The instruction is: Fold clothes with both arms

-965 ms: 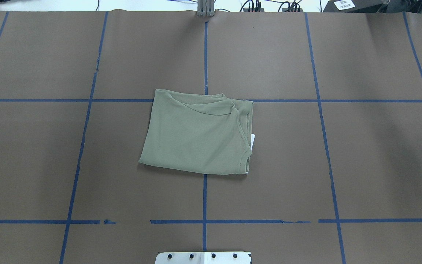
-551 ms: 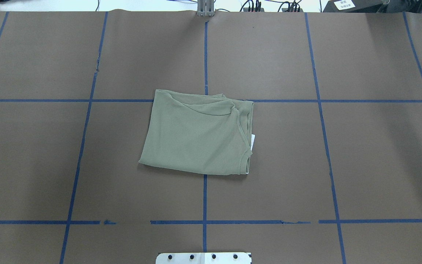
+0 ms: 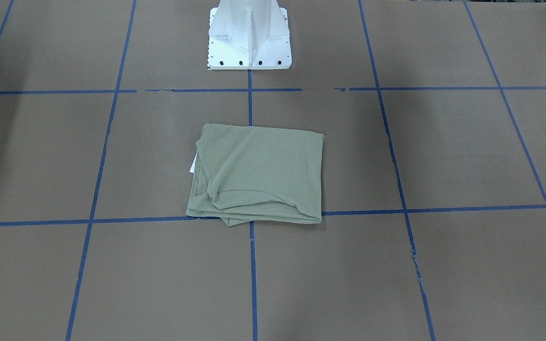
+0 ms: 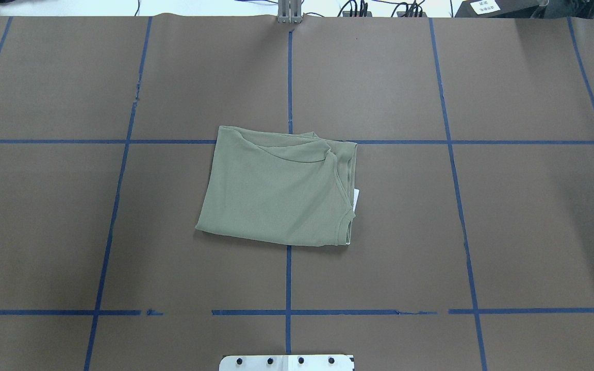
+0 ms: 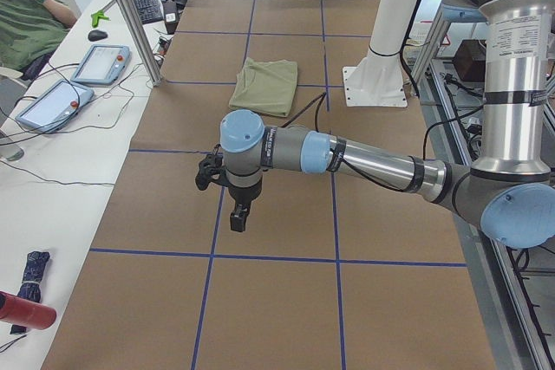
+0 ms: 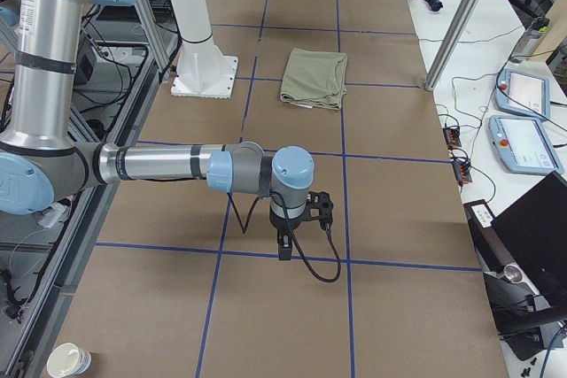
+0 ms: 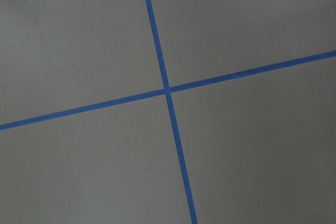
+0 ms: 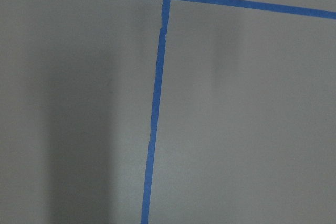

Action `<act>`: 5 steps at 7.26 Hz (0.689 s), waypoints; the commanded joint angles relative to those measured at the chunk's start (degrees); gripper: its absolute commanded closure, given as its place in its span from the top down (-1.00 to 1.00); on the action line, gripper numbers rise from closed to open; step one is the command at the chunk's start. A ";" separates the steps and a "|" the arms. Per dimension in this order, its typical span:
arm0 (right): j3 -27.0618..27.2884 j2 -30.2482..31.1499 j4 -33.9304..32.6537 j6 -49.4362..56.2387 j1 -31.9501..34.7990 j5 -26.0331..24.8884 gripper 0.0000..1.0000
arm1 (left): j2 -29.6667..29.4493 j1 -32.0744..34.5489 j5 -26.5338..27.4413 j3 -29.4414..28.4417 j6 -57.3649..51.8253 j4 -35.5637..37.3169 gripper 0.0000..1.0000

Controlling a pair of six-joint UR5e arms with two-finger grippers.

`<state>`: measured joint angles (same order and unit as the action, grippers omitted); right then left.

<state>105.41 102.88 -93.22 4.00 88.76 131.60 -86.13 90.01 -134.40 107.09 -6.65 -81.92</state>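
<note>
Between the two claws, and well apart from each, the shirt (image 4: 276, 190) lies on the desk (image 4: 534, 232). It is folded into a rough rectangle and covers a crossing of the blue tape (image 4: 534, 141) grid. A white tag (image 4: 356, 198) protrudes from the shirt edge that faces the right claw.

Left claw (image 5: 238, 223): points down over bare desk, just beside a tape line. Its arm is stretched out low and roughly level.

Right claw (image 6: 283, 250): same attitude at the opposite end of the desk, well above a tape line.

Both claws are empty, but the opening of either claw cannot be determined (both claws appear in the side views only).

Each wrist view shows only brown desk surface and a tape crossing beneath its claw.

The white pedestal (image 3: 249, 35) stands on the robot's side of the shirt, near it but not touching. It lies roughly midway between the claws along the desk.

A seated person (image 5: 35, 15) is at the white side bench beyond the left claw.
</note>
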 commanded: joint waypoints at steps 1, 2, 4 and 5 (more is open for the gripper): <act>0.06 0.48 1.99 -0.92 0.01 2.60 1.00 | 1.23 -0.19 -0.78 -0.48 1.81 -0.08 1.00; 0.06 0.48 1.99 -0.92 0.01 2.61 1.00 | 2.62 -0.10 -0.87 -0.22 1.81 -0.17 1.00; 0.06 0.48 1.99 -0.92 0.01 2.70 1.00 | 4.73 -0.10 -0.61 -0.30 1.64 -1.82 1.00; 0.06 0.48 1.99 -0.92 0.01 2.70 1.00 | 5.97 -0.19 -0.69 -0.30 1.81 -3.75 1.00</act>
<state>105.47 103.36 -91.24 3.08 88.77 134.25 -81.79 89.88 -135.09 106.79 -4.96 -83.63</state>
